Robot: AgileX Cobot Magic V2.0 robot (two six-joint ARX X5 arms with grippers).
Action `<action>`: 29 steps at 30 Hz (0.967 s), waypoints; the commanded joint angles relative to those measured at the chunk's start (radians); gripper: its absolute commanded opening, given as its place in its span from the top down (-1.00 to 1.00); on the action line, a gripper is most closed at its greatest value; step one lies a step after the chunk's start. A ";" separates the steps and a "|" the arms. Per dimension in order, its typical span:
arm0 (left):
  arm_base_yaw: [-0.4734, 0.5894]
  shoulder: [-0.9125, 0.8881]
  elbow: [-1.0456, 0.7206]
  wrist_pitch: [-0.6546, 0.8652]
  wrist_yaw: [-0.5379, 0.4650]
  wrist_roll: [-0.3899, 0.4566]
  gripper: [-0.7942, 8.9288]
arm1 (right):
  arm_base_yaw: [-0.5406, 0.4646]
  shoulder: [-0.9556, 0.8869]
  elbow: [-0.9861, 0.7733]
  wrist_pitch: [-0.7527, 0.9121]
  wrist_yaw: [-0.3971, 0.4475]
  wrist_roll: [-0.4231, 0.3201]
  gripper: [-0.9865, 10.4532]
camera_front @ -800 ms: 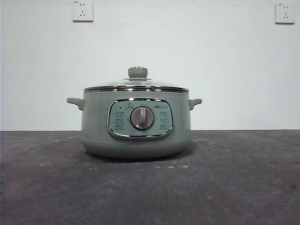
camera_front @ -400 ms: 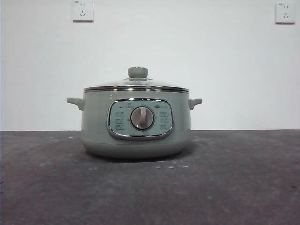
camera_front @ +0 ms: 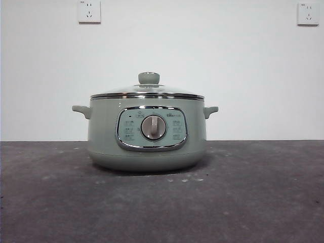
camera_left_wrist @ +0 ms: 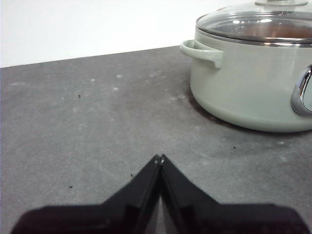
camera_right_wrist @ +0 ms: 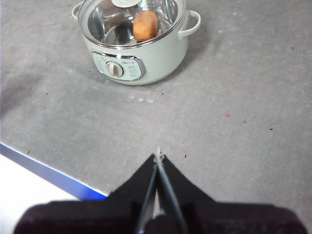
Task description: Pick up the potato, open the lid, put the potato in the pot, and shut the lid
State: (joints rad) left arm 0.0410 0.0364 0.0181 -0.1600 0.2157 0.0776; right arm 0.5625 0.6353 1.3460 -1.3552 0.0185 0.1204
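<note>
Two white wall sockets (camera_front: 89, 11) sit high on the plain white wall (camera_front: 228, 76) behind the table (camera_front: 253, 202), one toward each upper corner of the front view. The tabletop is a dark grey, matte, slightly mottled surface with a few pale specks and small dark crumbs scattered over it; in the right wrist view a blue strip (camera_right_wrist: 44, 171) runs along its edge, with white floor beyond. The pot (camera_front: 147, 134) stands on the table with its chrome-framed panel and silver dial (camera_front: 153, 127) facing the front camera. The lid (camera_front: 147, 91) is seated on the pot's rim, its green knob upright. Through the glass, the right wrist view shows the potato (camera_right_wrist: 145, 25) lying inside the pot against the shiny metal liner. The left gripper (camera_left_wrist: 159, 158) is low over bare table, well apart from the pot's side handle (camera_left_wrist: 202, 51), its jaws pressed together at the tips and holding nothing. The right gripper (camera_right_wrist: 158, 157) is well apart from the pot, higher above the table near its edge, jaws likewise closed and empty.
</note>
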 commanded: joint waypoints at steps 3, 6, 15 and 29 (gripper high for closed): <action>0.003 0.013 -0.010 0.006 -0.003 -0.006 0.84 | 0.001 -0.003 -0.009 -0.024 0.001 0.011 0.82; 0.003 0.022 -0.010 0.006 -0.003 -0.006 0.84 | 0.001 -0.003 -0.009 -0.024 0.002 0.011 0.82; 0.003 0.036 -0.010 0.006 -0.003 -0.006 0.84 | -0.153 -0.060 -0.018 0.092 0.059 -0.120 0.82; 0.003 0.036 -0.010 0.006 -0.003 -0.006 0.84 | -0.548 -0.434 -0.759 0.981 -0.075 -0.183 0.82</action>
State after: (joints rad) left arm 0.0410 0.0719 0.0181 -0.1596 0.2153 0.0776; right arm 0.0174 0.2150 0.6506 -0.4129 -0.0536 -0.0570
